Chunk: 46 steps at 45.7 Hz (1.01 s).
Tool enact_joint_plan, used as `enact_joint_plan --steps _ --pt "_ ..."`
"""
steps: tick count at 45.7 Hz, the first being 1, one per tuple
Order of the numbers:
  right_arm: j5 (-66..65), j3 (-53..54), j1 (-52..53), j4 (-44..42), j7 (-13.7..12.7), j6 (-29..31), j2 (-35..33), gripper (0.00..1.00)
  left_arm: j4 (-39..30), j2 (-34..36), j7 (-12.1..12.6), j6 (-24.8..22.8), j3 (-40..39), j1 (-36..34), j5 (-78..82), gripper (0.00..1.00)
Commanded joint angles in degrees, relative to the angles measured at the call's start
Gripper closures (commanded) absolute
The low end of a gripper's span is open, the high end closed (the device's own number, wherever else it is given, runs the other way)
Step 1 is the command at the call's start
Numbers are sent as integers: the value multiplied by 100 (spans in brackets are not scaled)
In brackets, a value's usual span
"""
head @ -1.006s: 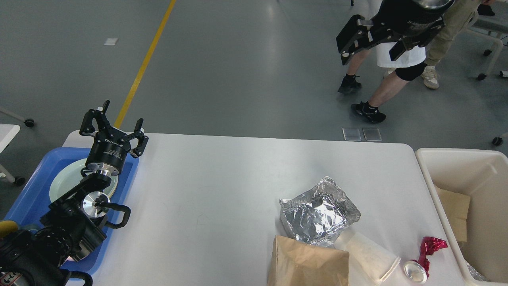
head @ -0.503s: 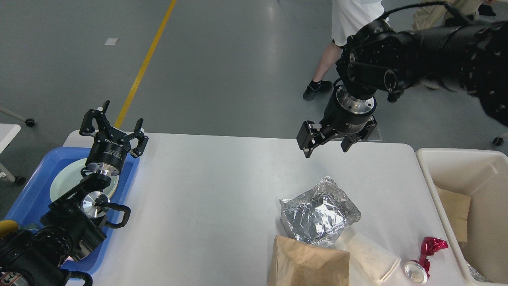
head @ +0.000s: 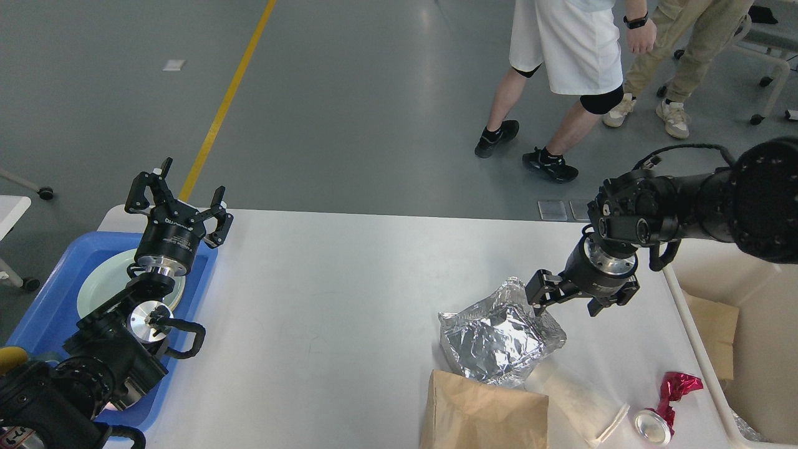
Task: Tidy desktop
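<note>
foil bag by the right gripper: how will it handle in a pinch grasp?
The foil bag looks creased and puffy, so probably light and floppy, crumpling under the right gripper. Its shiny skin may slip. One edge lies by the paper bag, which could shift.

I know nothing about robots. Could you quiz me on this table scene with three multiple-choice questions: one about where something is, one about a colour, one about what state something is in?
1. Where is the plate?
A. in the blue tray
B. in the cream bin
C. on the brown paper bag

2. What colour is the crumpled wrapper beside the tipped can?
A. green
B. red
C. yellow

3. How are the right gripper's fingers?
A. shut on the can
B. shut on the foil bag
C. open, holding nothing

Answers:
1 A: the plate lies inside the tray, at the left end of the desktop.
2 B: it is shiny red.
3 C: both fingers are spread at the foil bag's far corner, nothing between them.
</note>
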Motion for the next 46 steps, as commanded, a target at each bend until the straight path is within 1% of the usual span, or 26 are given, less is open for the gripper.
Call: enact_joint_plan --steps 1,10,17,26,38,46 --pt "5 -244 -322 -68 6 -174 -319 5 0 5 0 0 0 0 0 4" --pt "5 -482 -648 -174 6 -192 -820 4 0 5 0 0 0 0 0 4" --pt "14 -535 -1008 -279 6 -200 -1075 4 0 5 0 0 0 0 0 4" --pt "49 -464 -1430 -358 6 -288 -1172 4 0 5 0 0 0 0 0 4" --pt "418 -411 -1799 -587 24 -437 -1163 4 0 5 0 0 0 0 0 4" --pt "462 -394 -2089 -868 32 -499 -1216 4 0 -4 0 0 -8 0 0 4"
